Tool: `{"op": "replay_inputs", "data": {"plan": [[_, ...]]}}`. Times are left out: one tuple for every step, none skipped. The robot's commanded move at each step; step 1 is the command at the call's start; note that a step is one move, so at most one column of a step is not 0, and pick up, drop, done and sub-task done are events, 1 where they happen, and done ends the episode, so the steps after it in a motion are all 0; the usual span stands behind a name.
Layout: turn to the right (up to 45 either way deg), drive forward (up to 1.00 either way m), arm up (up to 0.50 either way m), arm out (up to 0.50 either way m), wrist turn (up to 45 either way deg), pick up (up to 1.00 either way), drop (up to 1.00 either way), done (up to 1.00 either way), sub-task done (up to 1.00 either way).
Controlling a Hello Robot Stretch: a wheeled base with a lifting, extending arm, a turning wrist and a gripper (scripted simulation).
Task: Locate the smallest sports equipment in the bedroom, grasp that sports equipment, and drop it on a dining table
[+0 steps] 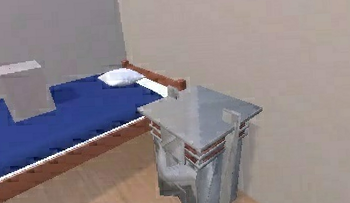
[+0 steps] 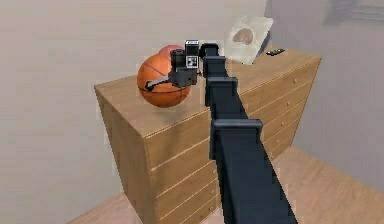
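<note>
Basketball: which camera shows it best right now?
The arm side view: the orange basketball sits large on the wooden dresser, the jaws overlapping its edge. The forward view faces the bed and a grey desk instead.

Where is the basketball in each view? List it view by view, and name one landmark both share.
Forward view: here stand the blue bed, a white pillow and a grey table.
Arm side view: the basketball sits upper left of centre, on the wooden dresser, at its left end.
Shared landmark: the light wooden floor, low in both views.
</note>
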Motion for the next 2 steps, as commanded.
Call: {"op": "replay_inputs", "data": {"plan": [[0.0, 0.0, 0.0, 0.0, -45.0, 0.0, 0.0, 0.0, 0.0], [0.0, 0.0, 0.0, 0.0, -45.0, 0.0, 0.0, 0.0, 0.0]]}}
